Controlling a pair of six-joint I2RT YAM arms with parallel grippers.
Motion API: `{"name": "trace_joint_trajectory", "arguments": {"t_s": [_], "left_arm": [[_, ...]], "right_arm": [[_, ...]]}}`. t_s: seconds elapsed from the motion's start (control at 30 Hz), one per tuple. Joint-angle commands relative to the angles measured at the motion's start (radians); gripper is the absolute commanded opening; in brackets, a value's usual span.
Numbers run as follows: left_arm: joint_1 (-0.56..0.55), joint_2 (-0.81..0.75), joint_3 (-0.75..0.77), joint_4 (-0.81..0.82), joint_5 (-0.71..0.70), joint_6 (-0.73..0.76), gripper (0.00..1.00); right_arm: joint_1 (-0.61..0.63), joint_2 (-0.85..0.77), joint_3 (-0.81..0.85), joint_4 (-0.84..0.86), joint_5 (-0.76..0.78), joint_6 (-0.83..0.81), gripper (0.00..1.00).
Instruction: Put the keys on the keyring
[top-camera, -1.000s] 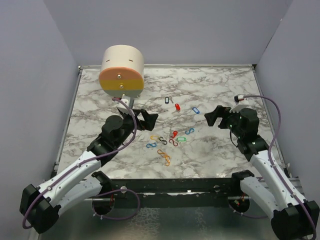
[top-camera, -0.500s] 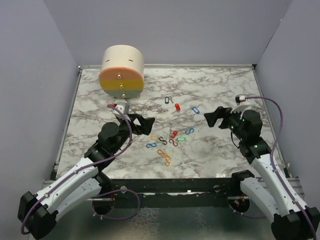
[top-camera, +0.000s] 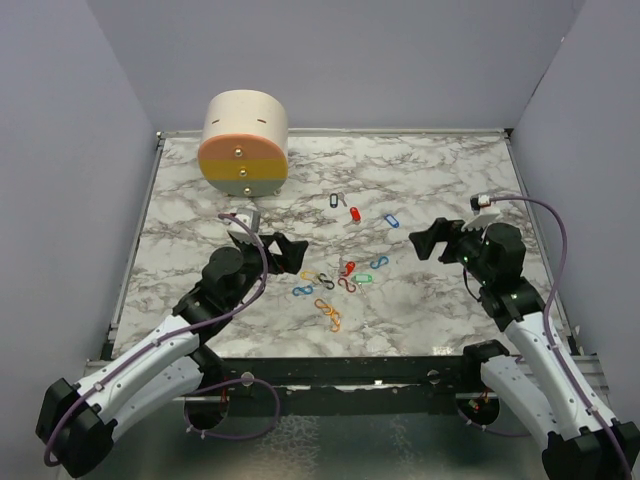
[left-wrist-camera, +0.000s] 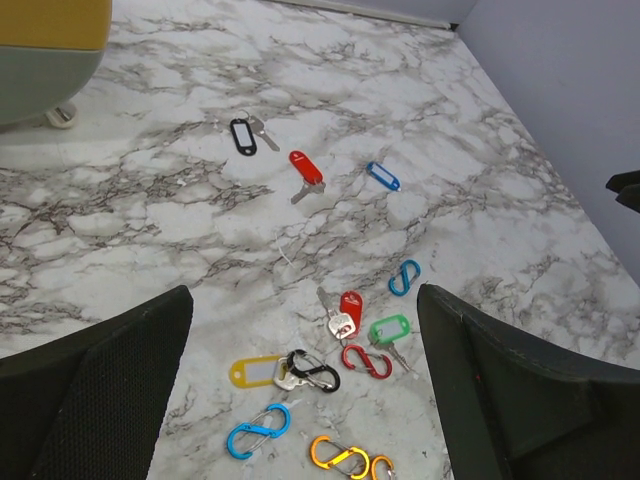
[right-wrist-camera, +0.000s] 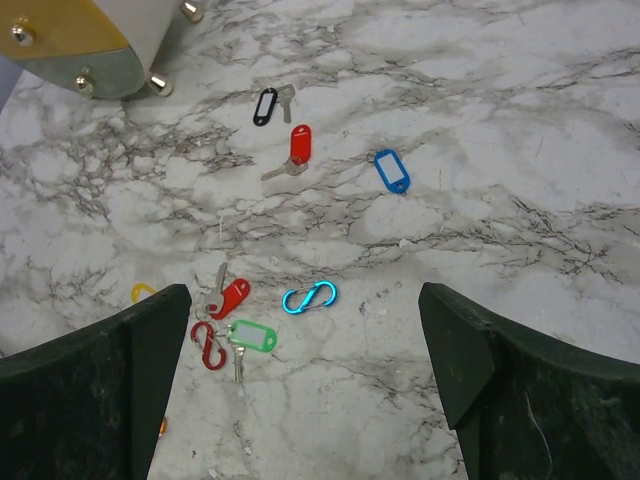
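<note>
Now both arms hover over the marble table (top-camera: 450, 170) with nothing held: the left gripper (top-camera: 290, 252) has its jaws spread wide, and the right gripper (top-camera: 428, 240) is just as wide and just as empty. The main cluster of keys (top-camera: 335, 285) lies on the table between the two of them, clearly closer to the left gripper, just ahead of its fingertips and a touch to its right. The left wrist view shows it best, with the yellow tag (left-wrist-camera: 255, 372) and the black clip (left-wrist-camera: 312, 370) touching each other low between the fingers. The tag's long axis runs across the gap from one finger toward the other. Three more tags sit apart, farther up the table toward the cream-and-orange cylinder (top-camera: 244, 145). For the right gripper the cluster lies off toward its left finger. By this layout the left arm looks better placed to go down first, and it would likely want to turn its wrist so the jaws close across the tag's narrow side.
</note>
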Motion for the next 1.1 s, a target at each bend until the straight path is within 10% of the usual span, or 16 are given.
{"name": "trace_joint_trajectory", "arguments": {"t_s": [0.0, 1.07], "left_arm": [[-0.006, 0.005, -0.03, 0.007, -0.003, -0.013, 0.96], [-0.033, 0.314, -0.078, 0.112, 0.0, 0.011, 0.95]], "right_arm": [[0.004, -0.006, -0.009, -0.002, -0.007, -0.007, 1.0], [0.025, 0.35, -0.016, 0.209, -0.03, 0.024, 0.95]]}}
